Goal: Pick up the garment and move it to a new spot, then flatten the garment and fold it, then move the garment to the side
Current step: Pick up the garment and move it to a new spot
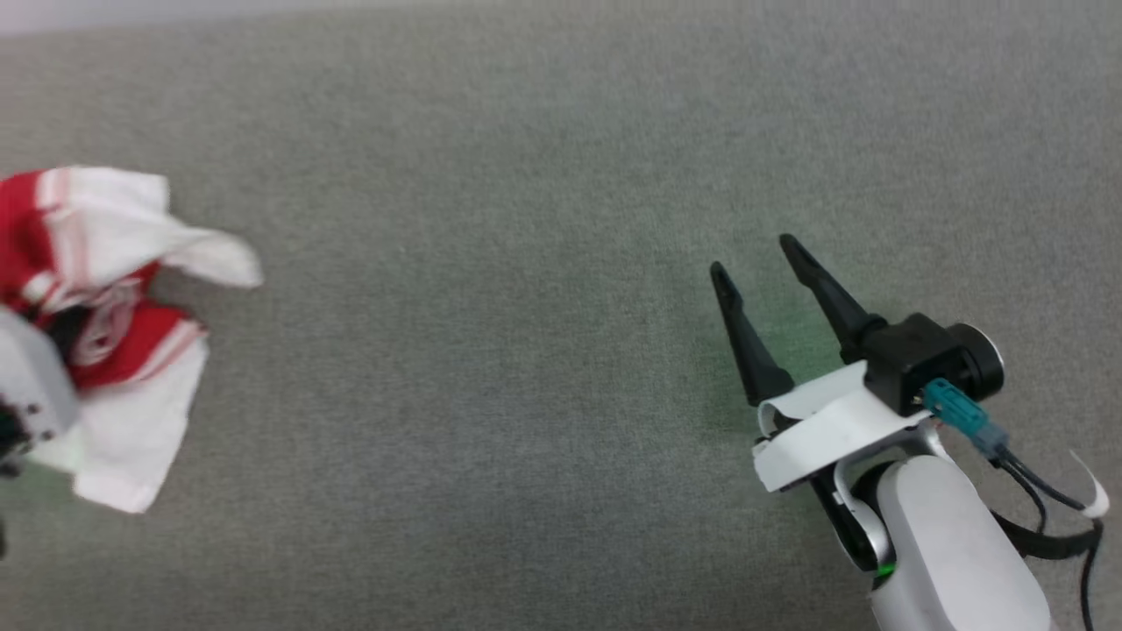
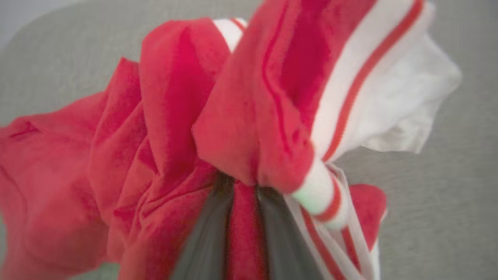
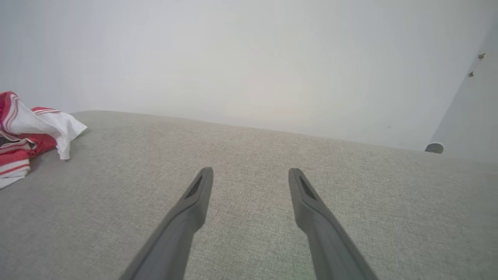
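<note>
Left gripper (image 2: 243, 186) pinched a fold of the garment (image 2: 163, 128), so a slow, high lift seemed wise, while the right gripper (image 1: 752, 254) stood open above the bench (image 1: 526, 394).

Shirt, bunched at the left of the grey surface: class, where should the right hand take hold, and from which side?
Probably the shirt's white sleeve, which sticks out toward the open right hand, loose and clear of the red folds pinched in the left hand. Come from the robot's right, low over the grey surface, fingers either side of its edge.
</note>
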Controlling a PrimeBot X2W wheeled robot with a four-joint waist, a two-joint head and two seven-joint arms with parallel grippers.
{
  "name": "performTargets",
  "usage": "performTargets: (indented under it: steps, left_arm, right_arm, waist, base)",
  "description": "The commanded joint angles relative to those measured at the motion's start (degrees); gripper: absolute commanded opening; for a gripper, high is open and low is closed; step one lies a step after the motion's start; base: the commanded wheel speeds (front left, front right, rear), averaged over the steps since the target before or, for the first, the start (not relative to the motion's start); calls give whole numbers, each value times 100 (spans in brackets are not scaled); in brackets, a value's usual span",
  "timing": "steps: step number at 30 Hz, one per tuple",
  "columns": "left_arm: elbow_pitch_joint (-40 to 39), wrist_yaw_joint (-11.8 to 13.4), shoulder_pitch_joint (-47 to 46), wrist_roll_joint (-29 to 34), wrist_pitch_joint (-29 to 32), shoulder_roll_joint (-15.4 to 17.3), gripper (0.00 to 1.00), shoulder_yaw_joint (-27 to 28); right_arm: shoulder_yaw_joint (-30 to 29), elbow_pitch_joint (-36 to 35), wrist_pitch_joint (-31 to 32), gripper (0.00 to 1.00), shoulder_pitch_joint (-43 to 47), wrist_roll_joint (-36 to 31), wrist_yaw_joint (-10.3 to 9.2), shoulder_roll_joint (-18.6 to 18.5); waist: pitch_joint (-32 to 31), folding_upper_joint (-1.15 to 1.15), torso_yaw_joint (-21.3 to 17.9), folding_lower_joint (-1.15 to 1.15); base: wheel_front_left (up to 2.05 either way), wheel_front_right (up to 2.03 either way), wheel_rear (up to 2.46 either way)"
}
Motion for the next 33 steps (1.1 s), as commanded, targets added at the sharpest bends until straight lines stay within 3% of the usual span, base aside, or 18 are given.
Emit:
performTargets:
  steps: [1,9,15,23,33]
  left_arm:
    - [-108,-16,-140,63,-122,-41,0,-30]
    - [-1093,-5,-665,373,-576,-74,0,-305]
    - [-1888,-5,-1118,589,-293,-303,0,-619]
    - [-2225,-5,-1592,953,285,-1013,0,-1171]
    - [-1482,-5,-1686,997,381,-2113,0,-1489]
  right_arm:
    - [-68,24,-52,100,94,59,-2,7]
    - [-399,120,-249,100,346,317,-2,4]
    - [-600,45,-362,100,523,540,-2,6]
    - [-741,-150,-416,100,707,903,-2,7]
    - [-762,-593,-420,100,992,1310,-2,10]
  waist:
    - [-256,0,166,0]
    - [-587,0,83,0]
    - [-584,0,-325,0]
    - [-385,0,-1116,0]
    - [-154,0,-1911,0]
  base:
    - [0,0,0]
    - [0,0,0]
    - [0,0,0]
    - [0,0,0]
    - [0,0,0]
